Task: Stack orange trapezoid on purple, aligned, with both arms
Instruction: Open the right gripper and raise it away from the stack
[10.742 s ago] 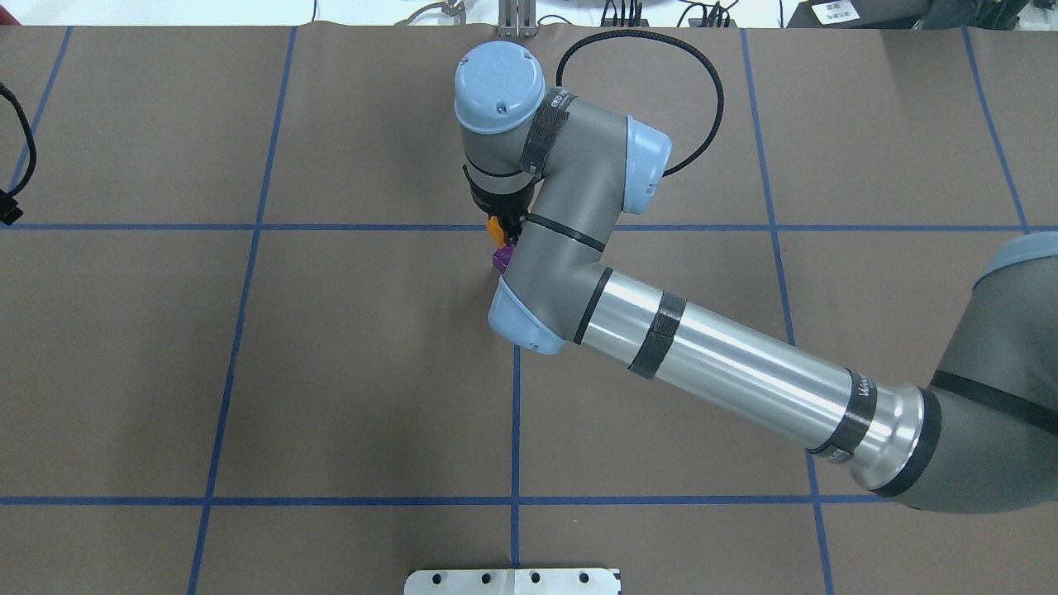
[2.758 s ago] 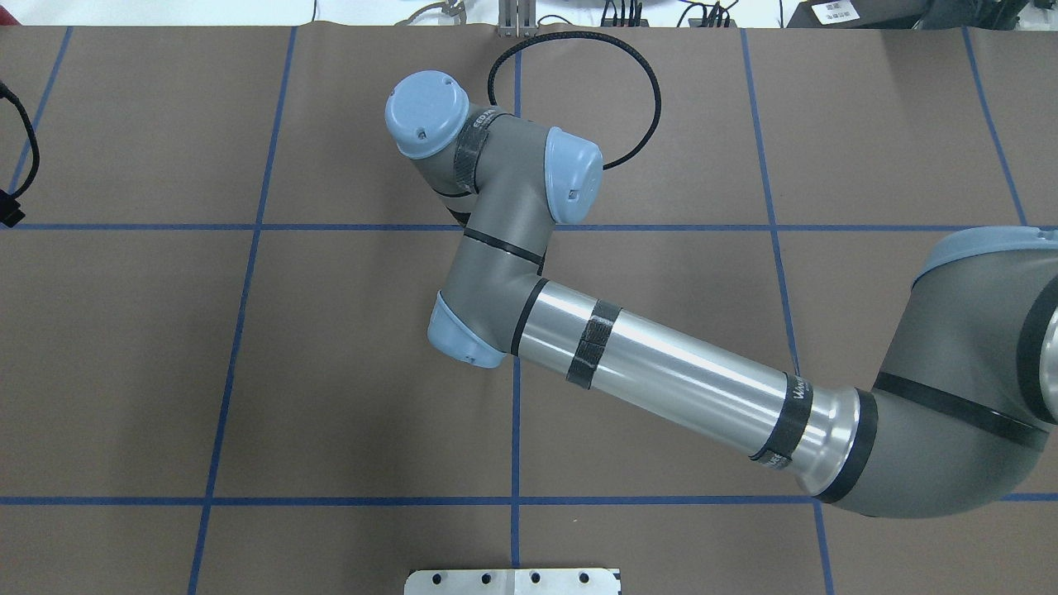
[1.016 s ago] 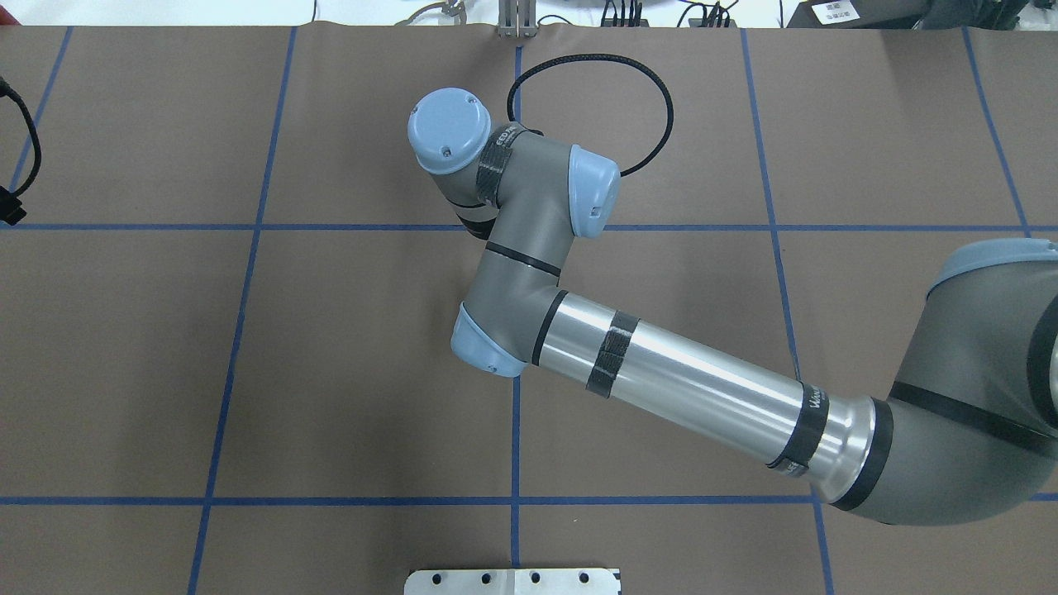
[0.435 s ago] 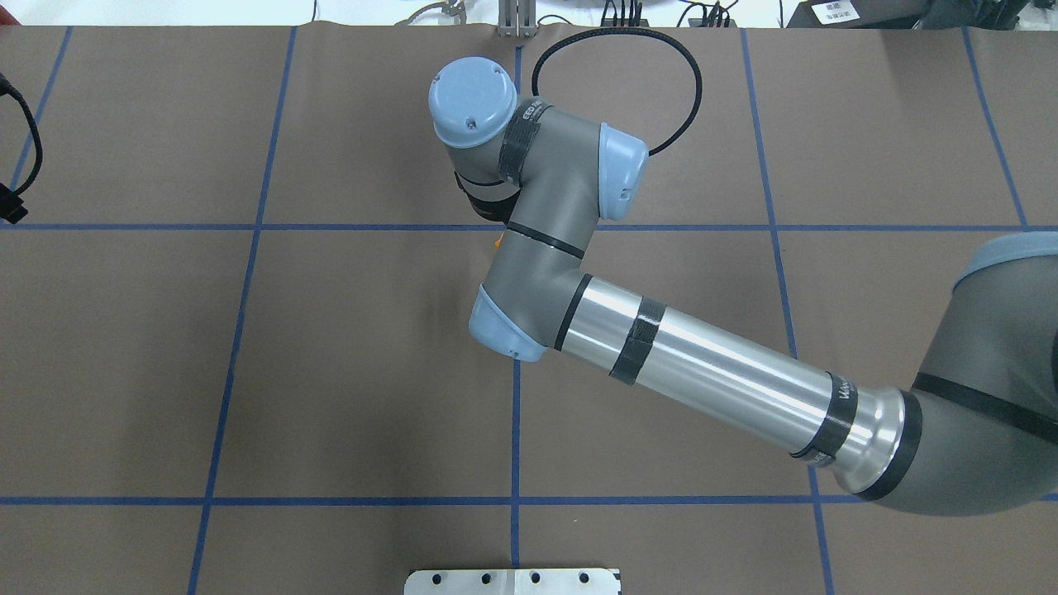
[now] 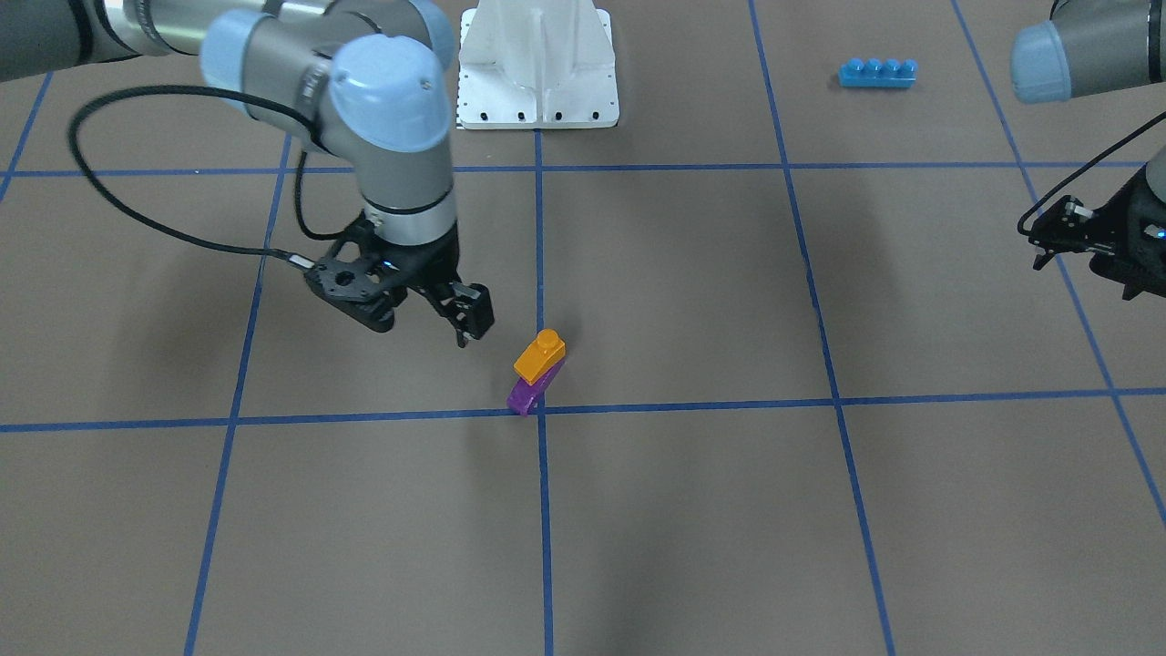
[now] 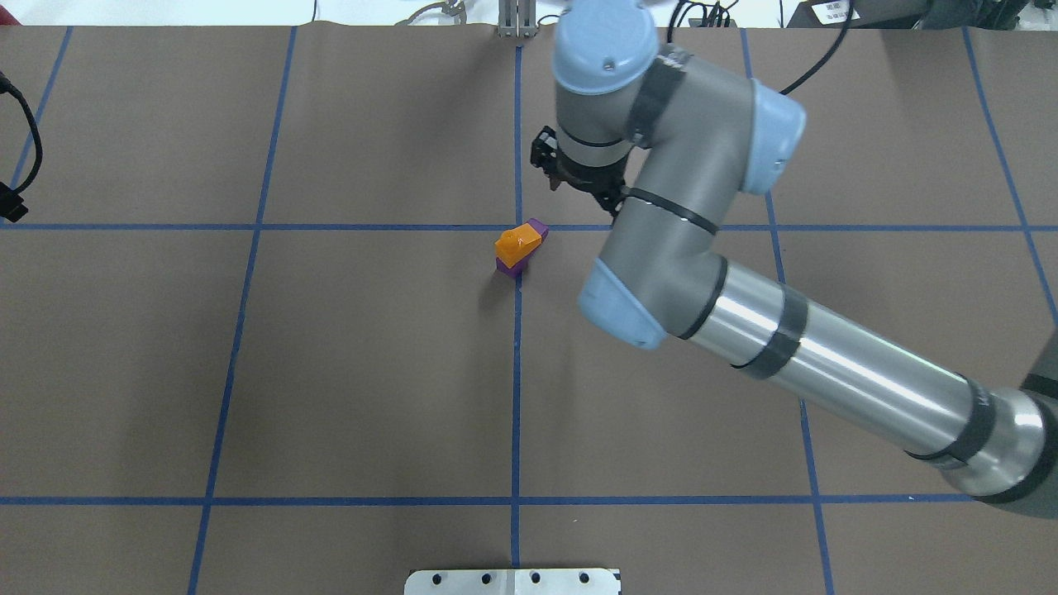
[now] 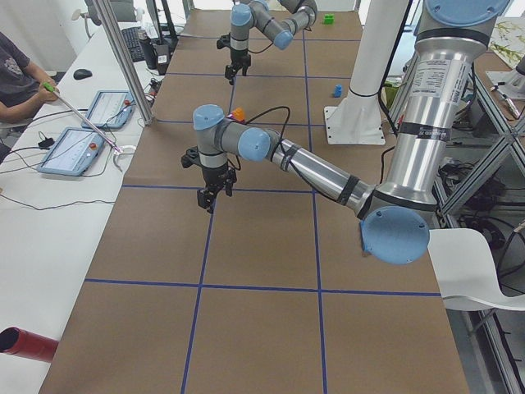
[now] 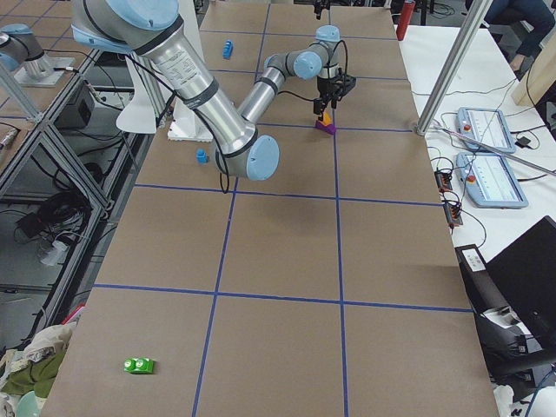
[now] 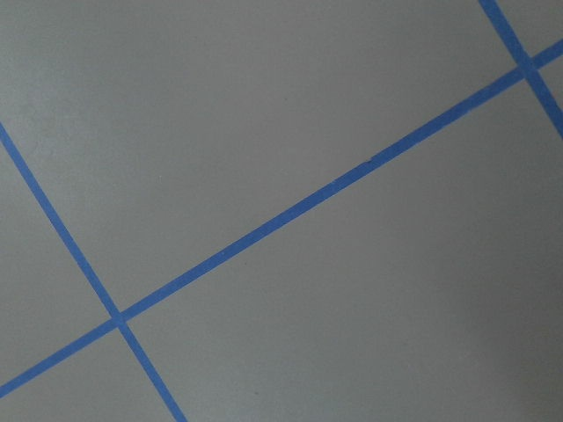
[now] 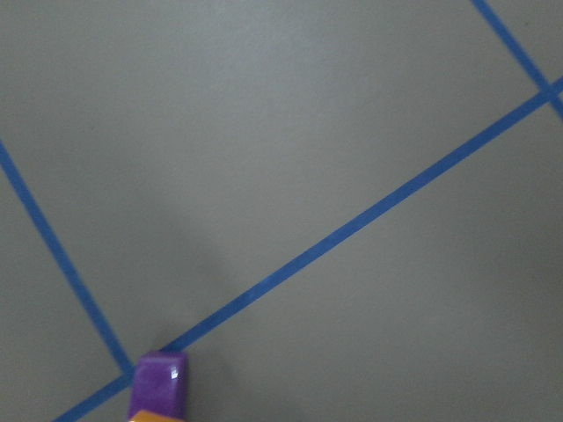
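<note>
The orange trapezoid sits on top of the purple brick near the table's middle, by a blue tape crossing. In the overhead view the orange trapezoid covers most of the purple brick, which sticks out at both ends. My right gripper is open and empty, raised beside the stack and apart from it; it also shows in the front view. The right wrist view shows the purple brick at its bottom edge. My left gripper hovers far off to the side; it is open.
A long blue brick lies near the left arm's side. The white base mount stands at the robot's edge. Blue tape lines divide the brown table. A green toy lies far down the table.
The right arm, which covered the bricks, has lifted and swung right and away. The orange trapezoid it held over the purple brick now stands free on it.
</note>
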Action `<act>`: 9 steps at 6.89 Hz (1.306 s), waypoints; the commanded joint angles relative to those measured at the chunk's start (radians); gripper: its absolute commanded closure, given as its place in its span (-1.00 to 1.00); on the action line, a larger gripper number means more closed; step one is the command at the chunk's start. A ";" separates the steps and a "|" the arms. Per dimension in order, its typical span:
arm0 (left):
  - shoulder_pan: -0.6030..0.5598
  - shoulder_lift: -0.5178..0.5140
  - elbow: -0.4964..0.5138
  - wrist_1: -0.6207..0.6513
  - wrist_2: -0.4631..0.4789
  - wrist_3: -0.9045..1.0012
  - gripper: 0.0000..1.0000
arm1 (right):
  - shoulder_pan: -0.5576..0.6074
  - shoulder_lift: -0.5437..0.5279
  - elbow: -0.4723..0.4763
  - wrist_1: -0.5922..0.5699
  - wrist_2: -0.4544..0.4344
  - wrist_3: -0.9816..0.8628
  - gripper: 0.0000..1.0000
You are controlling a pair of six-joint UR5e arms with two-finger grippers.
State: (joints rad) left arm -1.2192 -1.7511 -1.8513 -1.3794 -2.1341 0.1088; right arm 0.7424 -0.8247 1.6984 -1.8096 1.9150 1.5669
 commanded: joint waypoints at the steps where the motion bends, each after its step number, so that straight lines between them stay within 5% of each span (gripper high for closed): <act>1: -0.052 0.008 0.003 -0.003 -0.010 0.026 -1.00 | 0.140 -0.225 0.174 -0.028 0.074 -0.358 -1.00; 4: -0.165 0.041 0.032 -0.006 -0.018 0.092 -1.00 | 0.448 -0.491 0.187 -0.022 0.246 -1.095 -1.00; 6: -0.337 0.039 0.220 -0.024 -0.099 0.390 -1.00 | 0.649 -0.617 0.112 -0.017 0.355 -1.520 -1.00; 7: -0.402 0.076 0.359 -0.106 -0.148 0.423 -1.00 | 0.726 -0.702 0.089 0.033 0.357 -1.662 -1.00; 9: -0.424 0.157 0.419 -0.367 -0.170 0.420 -1.00 | 0.764 -0.728 0.066 0.095 0.340 -1.664 -1.00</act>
State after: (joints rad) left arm -1.6234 -1.6498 -1.4734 -1.6032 -2.2897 0.5166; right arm 1.4759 -1.5363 1.7846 -1.7439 2.2624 -0.0693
